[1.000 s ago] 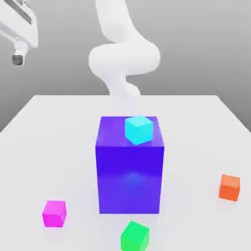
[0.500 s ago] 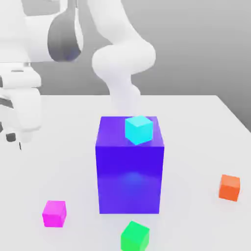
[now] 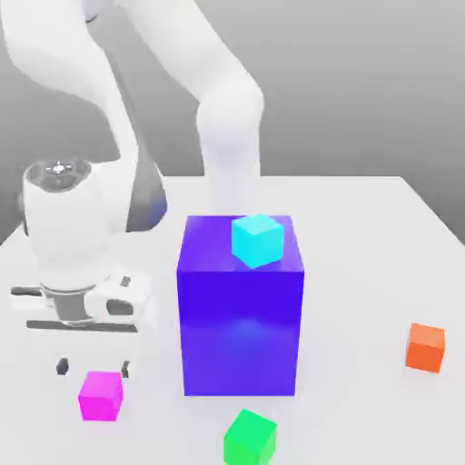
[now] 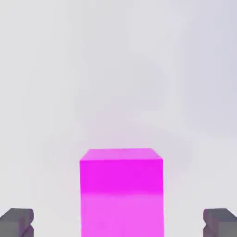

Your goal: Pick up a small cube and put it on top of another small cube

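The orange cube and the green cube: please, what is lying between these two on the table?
In the exterior view, only bare tabletop lies between the orange cube and the green cube.

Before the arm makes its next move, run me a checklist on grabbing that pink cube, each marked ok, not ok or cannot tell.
1. Gripper open: ok, its fingers stand wide apart.
2. Magenta-pink cube free to grasp: ok, nothing rests on it.
3. Cube lined up between the fingers: ok in the hand view.
4. Blue-violet block apart from the pink cube: ok.
5. Which cube to stack on: cannot tell, the task names no color.
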